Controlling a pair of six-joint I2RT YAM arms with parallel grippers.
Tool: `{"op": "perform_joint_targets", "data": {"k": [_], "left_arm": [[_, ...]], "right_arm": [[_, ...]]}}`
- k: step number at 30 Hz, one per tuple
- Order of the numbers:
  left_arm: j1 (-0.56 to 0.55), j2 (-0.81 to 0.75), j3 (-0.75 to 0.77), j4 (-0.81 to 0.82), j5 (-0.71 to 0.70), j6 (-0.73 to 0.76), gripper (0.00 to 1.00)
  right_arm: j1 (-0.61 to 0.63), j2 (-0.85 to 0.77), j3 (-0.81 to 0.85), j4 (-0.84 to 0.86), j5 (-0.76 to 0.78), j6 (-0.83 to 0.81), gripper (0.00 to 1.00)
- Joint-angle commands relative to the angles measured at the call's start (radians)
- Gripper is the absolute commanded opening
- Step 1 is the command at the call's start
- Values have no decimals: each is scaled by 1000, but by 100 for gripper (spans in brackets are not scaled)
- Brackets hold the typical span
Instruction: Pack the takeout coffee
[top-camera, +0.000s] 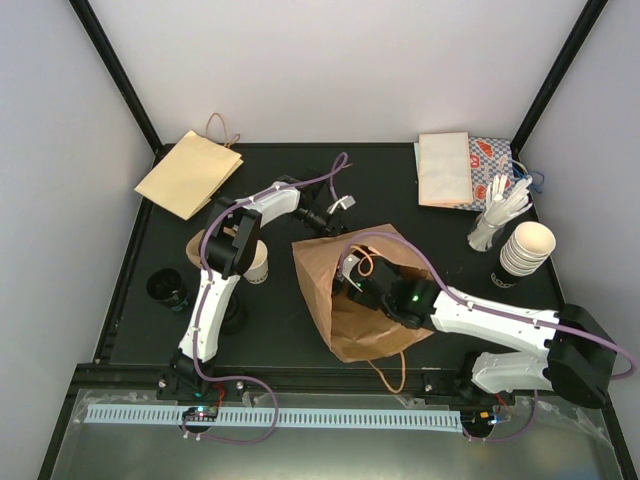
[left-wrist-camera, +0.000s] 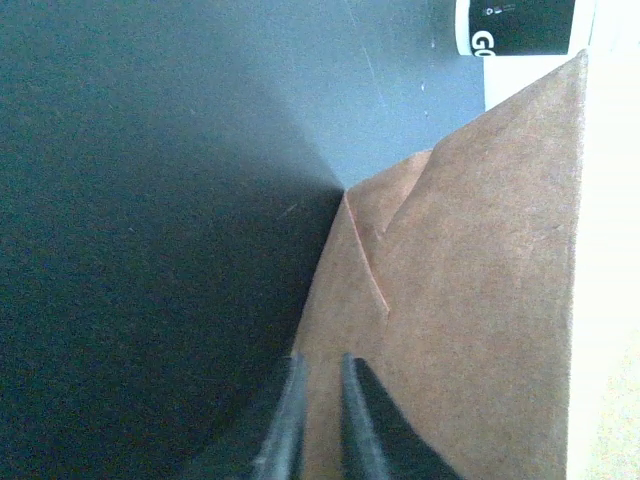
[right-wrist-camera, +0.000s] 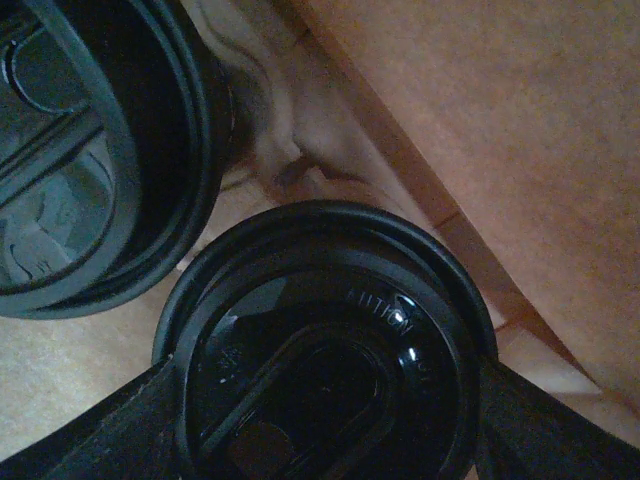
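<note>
Grip of the right gripper (right-wrist-camera: 325, 375) on a black lid (right-wrist-camera: 300, 300): one dark finger at each side of the rim, both touching it, spread just as wide as the lid. Beside it, at the upper left of the right wrist view, a second black lid (right-wrist-camera: 80, 160), close, but touching or not, cannot tell. Around both, the creased inner walls of the brown paper bag (right-wrist-camera: 500, 130). Left gripper (left-wrist-camera: 322, 358) pressed nearly together, only a thin slit between the two fingers, pinching the edge of the same bag; dark table (left-wrist-camera: 150, 250) to the left of that edge. From above: bag open in the middle of the table, right arm reaching inside it, left arm bent over toward its far edge. A paper cup outside the bag, on the table to the left of it, right beside the left arm and partly hidden by it, held by no gripper. Well apart, near the right edge of the table, a stack of cream cups (top-camera: 525, 248).
</note>
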Motion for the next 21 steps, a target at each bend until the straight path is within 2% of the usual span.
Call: {"op": "perform_joint_targets", "data": {"k": [1,5,9,13,21], "left_arm": [[17,-9,4,34,1,-75,16],[62,-62,-37,90,-39,-141,35],[97,-113,-57,93,-106,-171,49],[125,-163,-73,91,-173,-205,56],[196,-308,-175,198,-272,-314,61]], "right_arm": [[-22,8,49,-117,-53,72,70],[-75,29,115,-211,-122,76,70],[-114,61,174,-275,-177,59,70],[-159,123,270,-355,-245,45,70],[-248,325,489,-488,-319,52,70]]}}
